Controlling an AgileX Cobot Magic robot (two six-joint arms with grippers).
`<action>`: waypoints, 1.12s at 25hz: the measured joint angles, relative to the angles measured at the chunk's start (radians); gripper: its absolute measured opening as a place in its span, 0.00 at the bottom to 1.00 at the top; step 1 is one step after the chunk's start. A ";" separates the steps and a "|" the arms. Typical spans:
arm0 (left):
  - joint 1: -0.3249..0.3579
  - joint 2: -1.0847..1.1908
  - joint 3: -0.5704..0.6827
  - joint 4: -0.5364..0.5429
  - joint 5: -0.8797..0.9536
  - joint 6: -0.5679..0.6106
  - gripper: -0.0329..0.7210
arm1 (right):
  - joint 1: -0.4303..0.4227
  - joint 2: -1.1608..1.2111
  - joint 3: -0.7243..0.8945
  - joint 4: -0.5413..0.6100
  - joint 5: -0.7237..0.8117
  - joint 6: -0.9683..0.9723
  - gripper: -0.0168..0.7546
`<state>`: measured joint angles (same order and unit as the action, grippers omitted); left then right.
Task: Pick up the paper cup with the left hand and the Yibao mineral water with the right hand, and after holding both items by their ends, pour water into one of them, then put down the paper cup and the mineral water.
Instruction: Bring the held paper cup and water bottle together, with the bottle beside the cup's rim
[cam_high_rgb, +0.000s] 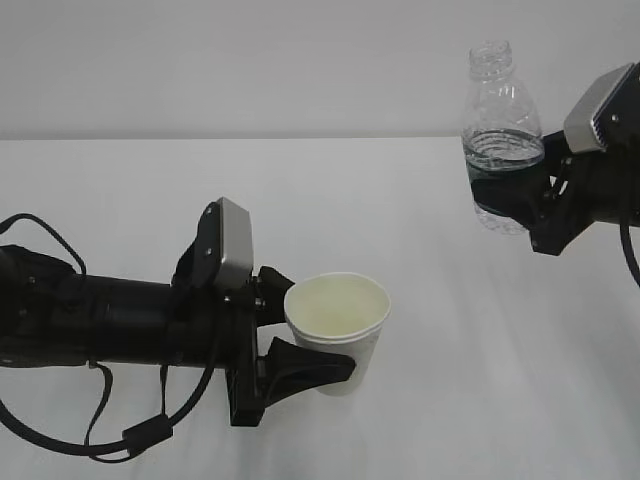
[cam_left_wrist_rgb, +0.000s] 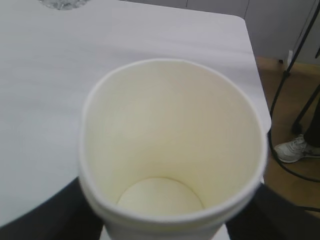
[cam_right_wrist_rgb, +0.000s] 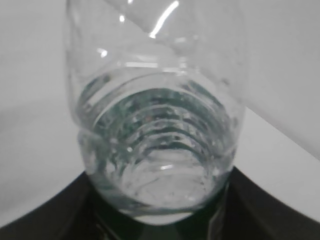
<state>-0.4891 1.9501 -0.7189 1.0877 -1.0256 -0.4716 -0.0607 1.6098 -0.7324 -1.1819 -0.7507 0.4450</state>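
The white paper cup (cam_high_rgb: 338, 325) stands upright near the table's front, and my left gripper (cam_high_rgb: 300, 335) is shut on its side from the left. Whether its base touches the table I cannot tell. The left wrist view looks down into the cup (cam_left_wrist_rgb: 170, 140), which has a cream interior, with dark fingers (cam_left_wrist_rgb: 45, 215) on either side. High at the right, my right gripper (cam_high_rgb: 512, 195) is shut on the lower part of the clear Yibao mineral water (cam_high_rgb: 500, 120). The bottle is upright, capless and partly filled, well above the table. In the right wrist view the bottle (cam_right_wrist_rgb: 155, 140) fills the frame between the black fingers (cam_right_wrist_rgb: 45, 220).
The white table (cam_high_rgb: 420, 230) stretches between the two arms. In the left wrist view its far edge (cam_left_wrist_rgb: 255, 75) drops to a brown floor with black stand legs (cam_left_wrist_rgb: 300, 110) and a shoe (cam_left_wrist_rgb: 295, 149). A grey wall stands behind.
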 joint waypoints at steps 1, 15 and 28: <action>-0.002 0.000 -0.002 0.000 0.002 0.000 0.68 | 0.000 0.000 0.000 -0.006 0.000 0.000 0.60; -0.002 0.000 -0.109 0.012 0.016 -0.048 0.68 | 0.000 -0.048 0.000 -0.048 0.012 0.000 0.60; -0.023 0.000 -0.116 0.021 0.049 -0.050 0.67 | 0.053 -0.049 0.000 -0.093 0.045 0.000 0.60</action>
<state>-0.5119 1.9501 -0.8349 1.1091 -0.9770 -0.5214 -0.0078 1.5613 -0.7324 -1.2746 -0.7057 0.4450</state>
